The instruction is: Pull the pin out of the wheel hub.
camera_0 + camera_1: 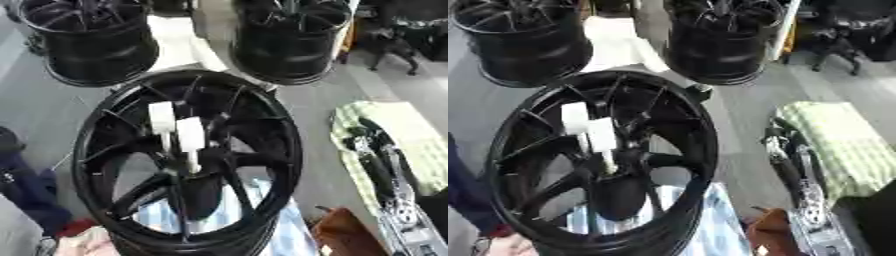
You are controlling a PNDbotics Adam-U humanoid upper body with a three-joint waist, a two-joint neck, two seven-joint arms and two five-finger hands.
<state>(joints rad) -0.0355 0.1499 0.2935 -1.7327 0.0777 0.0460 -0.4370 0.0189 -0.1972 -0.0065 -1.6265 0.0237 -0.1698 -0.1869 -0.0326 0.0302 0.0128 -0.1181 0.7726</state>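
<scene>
A large black spoked wheel hub (105, 150) lies in the middle of the view. Two white, block-headed pins stand side by side near its centre: one (162, 117) to the upper left, the other (190, 134) lower right with a pale stem running down into the hub centre. My right hand (367, 134) rests well to the right of the hub, over a green checked cloth, fingers straight and holding nothing. Its black and silver arm (404, 215) comes in from the lower right corner. My left hand shows in neither view.
Two more black wheel hubs stand behind, one at the top left (92, 42) and one at the top right (289, 40). A green checked cloth (411, 135) lies at the right. A dark blue shape (26, 187) sits at the left edge, a brown object (346, 232) at the bottom.
</scene>
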